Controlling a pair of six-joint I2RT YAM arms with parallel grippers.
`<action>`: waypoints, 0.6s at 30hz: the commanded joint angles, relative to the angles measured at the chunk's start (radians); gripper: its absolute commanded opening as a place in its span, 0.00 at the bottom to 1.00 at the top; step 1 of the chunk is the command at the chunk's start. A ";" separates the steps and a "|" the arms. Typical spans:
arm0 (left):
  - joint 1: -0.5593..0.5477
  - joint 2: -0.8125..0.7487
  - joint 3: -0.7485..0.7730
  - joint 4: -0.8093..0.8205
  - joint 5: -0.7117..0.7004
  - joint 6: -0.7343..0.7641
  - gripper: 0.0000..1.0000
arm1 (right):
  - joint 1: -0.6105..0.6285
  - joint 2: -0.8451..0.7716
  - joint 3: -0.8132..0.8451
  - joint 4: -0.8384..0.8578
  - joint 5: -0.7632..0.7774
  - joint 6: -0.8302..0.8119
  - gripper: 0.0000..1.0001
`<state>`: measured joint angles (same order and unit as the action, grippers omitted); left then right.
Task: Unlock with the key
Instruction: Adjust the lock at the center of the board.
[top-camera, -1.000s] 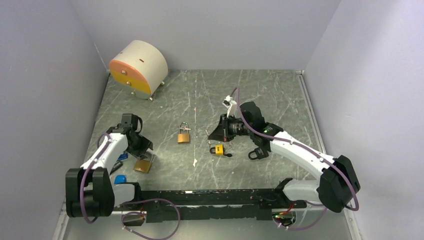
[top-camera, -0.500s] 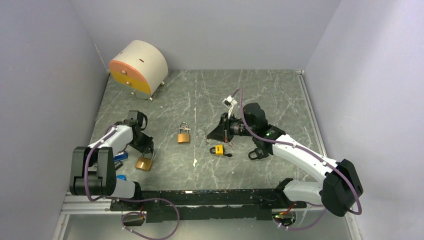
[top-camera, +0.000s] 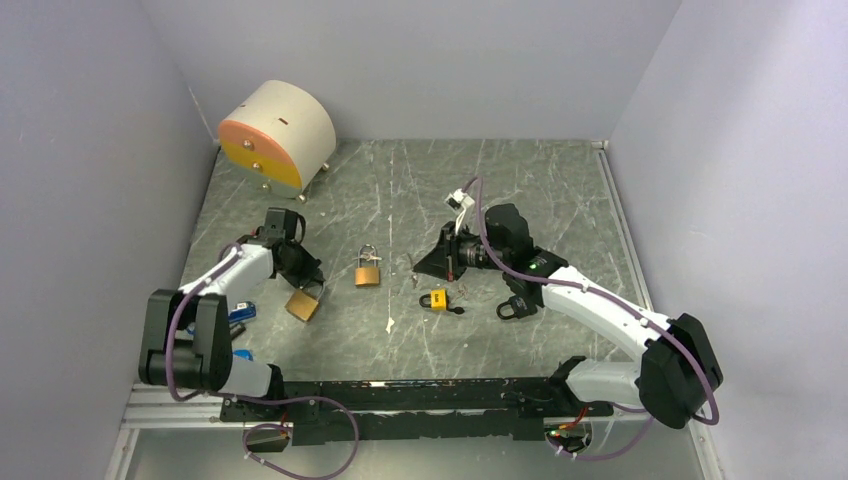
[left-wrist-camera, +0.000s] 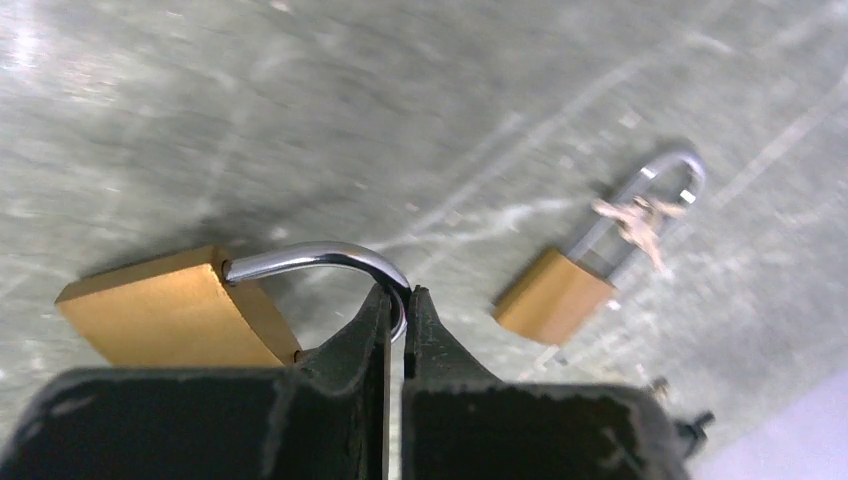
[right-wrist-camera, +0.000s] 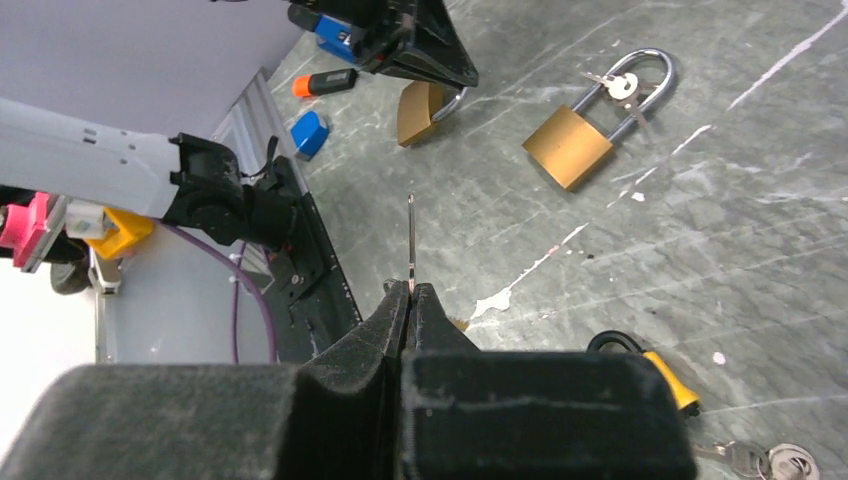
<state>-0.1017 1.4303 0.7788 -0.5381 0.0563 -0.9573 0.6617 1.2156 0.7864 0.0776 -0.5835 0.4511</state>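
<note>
L fingers (left-wrist-camera: 350, 365) pinch curved steel shackle (left-wrist-camera: 320, 257), brass padlock (left-wrist-camera: 165, 320).

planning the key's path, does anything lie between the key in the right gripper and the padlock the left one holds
Yes: a second brass padlock lies flat on the table roughly between the key and the held padlock. A raised path would probably clear it.

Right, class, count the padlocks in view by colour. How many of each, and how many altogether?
Brass padlocks: 2
Yellow padlock: 1
Black padlock: 1
Total: 4
</note>
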 joint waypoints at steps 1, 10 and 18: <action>-0.018 -0.130 -0.028 0.133 0.128 0.043 0.03 | -0.016 -0.026 0.044 0.001 0.033 -0.033 0.00; -0.018 -0.334 -0.113 0.123 0.145 0.053 0.03 | -0.028 -0.043 0.026 0.004 0.036 -0.016 0.00; -0.018 -0.506 -0.165 -0.017 0.055 0.010 0.02 | -0.029 -0.028 0.017 0.020 0.027 0.002 0.00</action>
<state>-0.1184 1.0195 0.6270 -0.4728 0.1585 -0.9268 0.6369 1.2022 0.7864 0.0521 -0.5549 0.4488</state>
